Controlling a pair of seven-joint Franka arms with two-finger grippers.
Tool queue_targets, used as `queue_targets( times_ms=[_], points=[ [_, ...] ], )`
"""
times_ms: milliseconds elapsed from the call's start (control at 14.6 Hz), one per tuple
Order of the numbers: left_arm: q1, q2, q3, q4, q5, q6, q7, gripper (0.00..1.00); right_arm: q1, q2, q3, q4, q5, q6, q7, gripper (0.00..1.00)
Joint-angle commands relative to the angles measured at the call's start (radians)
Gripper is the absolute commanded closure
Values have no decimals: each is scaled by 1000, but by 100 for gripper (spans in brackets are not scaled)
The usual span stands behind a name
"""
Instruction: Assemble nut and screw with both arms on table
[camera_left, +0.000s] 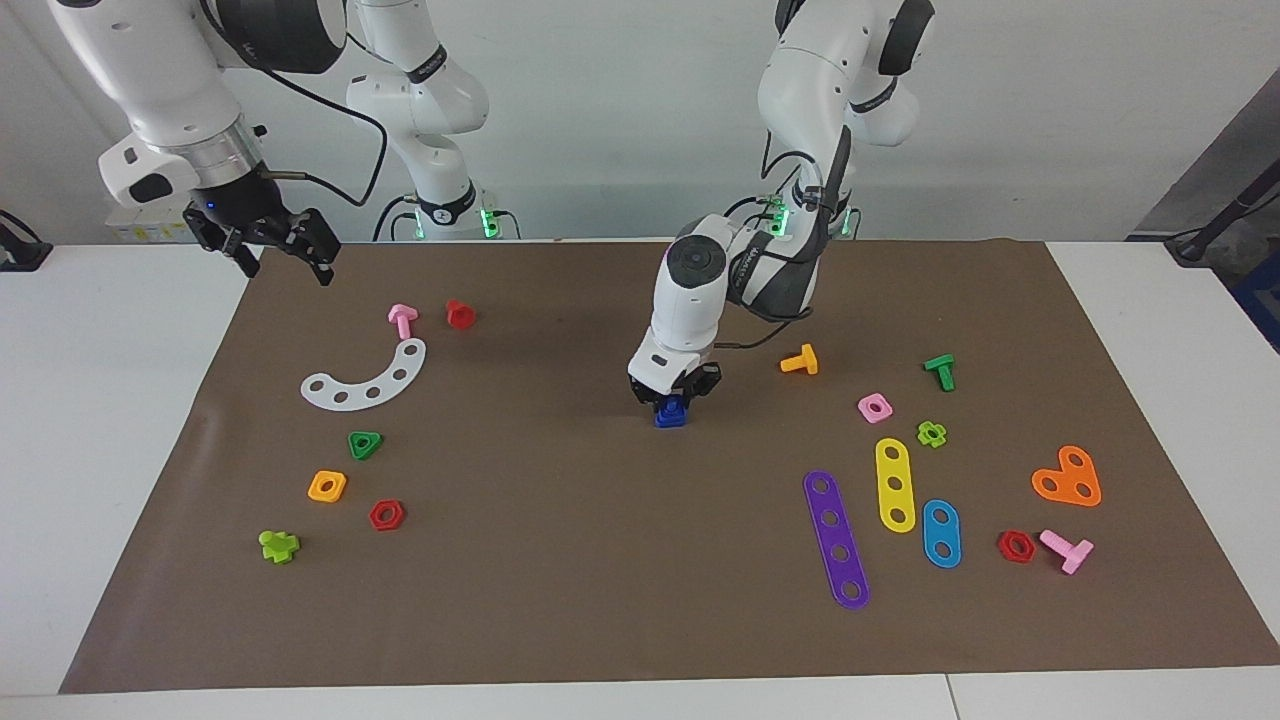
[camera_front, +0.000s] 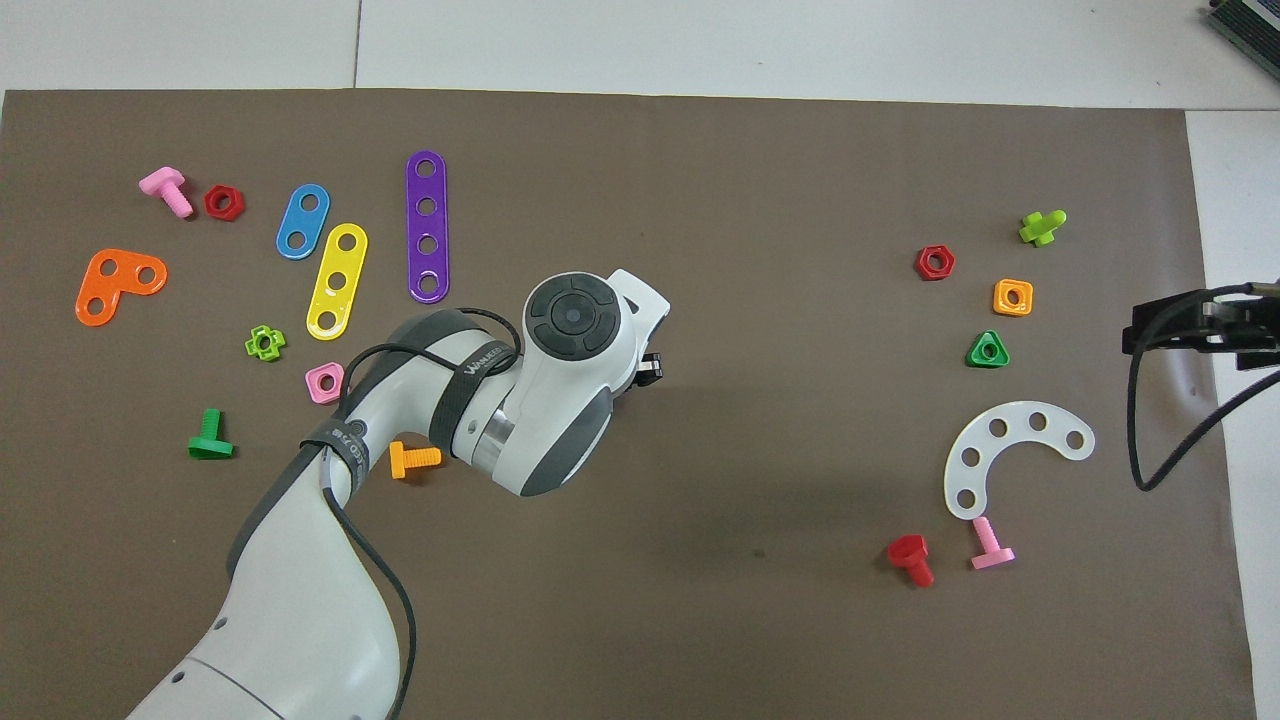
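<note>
Right now the left gripper stands low at the middle of the brown mat, its fingers narrowed onto a small dark-blue piece that rests on the mat. From this distance it is probably the screw seated in the nut, though I cannot separate the two parts. The right gripper waits with its fingers wide over the mat's edge at the right arm's end of the worktop.

Risks, as I judge them: the grip is on a small stubby part, so a tilted pinch could let it twist or pop free. If the blue piece is not held down, turning it may only spin it on the mat.

Only the facing view shows the blue piece and the fingers on it. From overhead, the left arm's wrist hides both.
</note>
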Motion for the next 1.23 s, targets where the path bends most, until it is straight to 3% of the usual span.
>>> queue_targets(
  times_ms=[0,68,205,616,822,1164],
  points=[
    [-12,-10,12,-9,-10,21,-11,27,-14,-21,3,-21,11,-2,-38,0],
    [-13,-10,14,-1,-10,18,-11,14,-14,-21,3,-22,11,-2,-38,0],
    [-13,-7,15,26,-10,1,-9,6,-14,-21,3,-22,11,-2,-38,0],
    [23,-13,52,238,4,-269,0,4,-14,-21,3,-22,11,-2,-27,0],
    [117,-122,70,240,3,-350,81,5,-12,-21,3,-21,11,-2,-24,0],
    [331,-238,70,234,1,-474,418,5,-4,-21,6,-19,16,-2,-24,0]
  ],
)
